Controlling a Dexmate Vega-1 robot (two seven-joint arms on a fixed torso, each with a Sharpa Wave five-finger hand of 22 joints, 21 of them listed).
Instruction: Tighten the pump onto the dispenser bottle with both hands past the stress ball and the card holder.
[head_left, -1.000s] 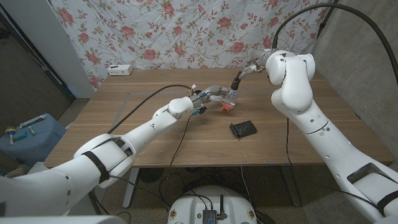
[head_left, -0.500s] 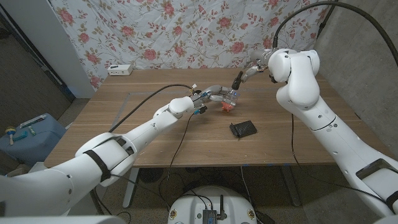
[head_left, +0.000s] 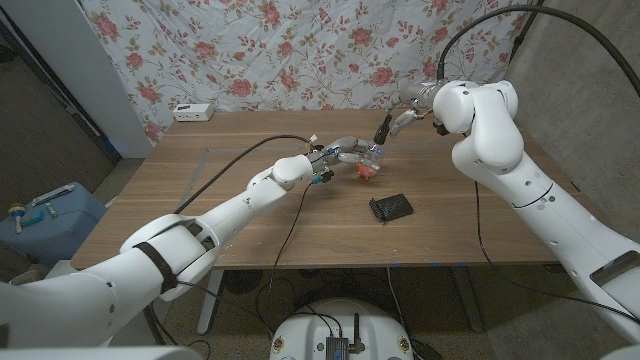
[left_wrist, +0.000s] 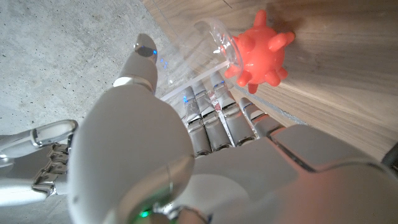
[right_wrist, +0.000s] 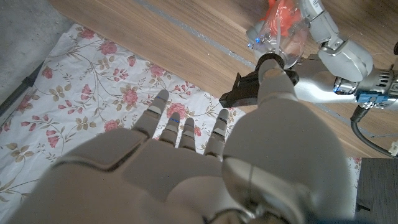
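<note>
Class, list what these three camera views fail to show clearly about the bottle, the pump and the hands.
- Dispenser bottle: head view, too small and wrapped by the left hand; its outline is unclear.
- Pump: right wrist view, partly covered by the right hand; whether it is gripped or fully threaded cannot be told.
- Stress ball: right wrist view, blurred behind the clear bottle.
- Card holder: head view, too small for detail.

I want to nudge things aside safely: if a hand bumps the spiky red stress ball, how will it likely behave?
The stress ball looks soft and rubbery, so it would probably squash rather than break. Its stubby spikes may keep it from rolling far across the wooden table. It seems small and light, so a bump would likely just shift it. It lies right beside the clear bottle that the left hand grips.
</note>
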